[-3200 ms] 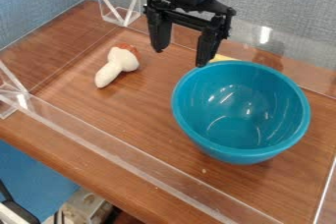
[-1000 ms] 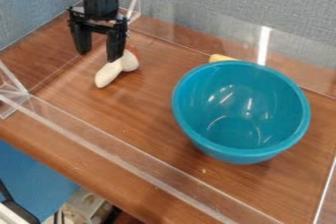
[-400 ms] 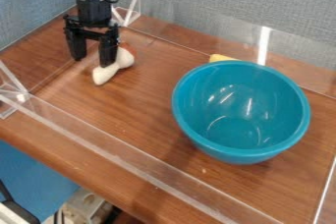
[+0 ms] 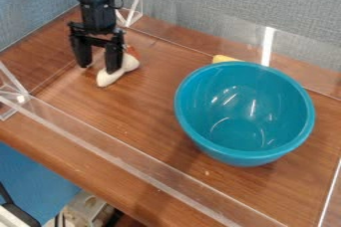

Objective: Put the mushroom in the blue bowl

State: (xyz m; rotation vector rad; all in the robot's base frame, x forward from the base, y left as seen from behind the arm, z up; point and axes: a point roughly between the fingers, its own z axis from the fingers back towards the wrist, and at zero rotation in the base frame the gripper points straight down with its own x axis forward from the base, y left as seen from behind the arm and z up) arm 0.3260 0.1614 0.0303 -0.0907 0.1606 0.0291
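A black pincer [image 4: 98,54] points almost straight down over the mushroom [image 4: 112,70], its two fingers spread wide and straddling the toy, likely so they can close on it. The mushroom lies on its side on the wooden surface [image 4: 120,112], well to the left of the blue bowl [image 4: 244,113], cream stem showing below the fingers. It sits between the fingertips, not yet gripped. The bowl stands upright and empty, ready to receive the mushroom.
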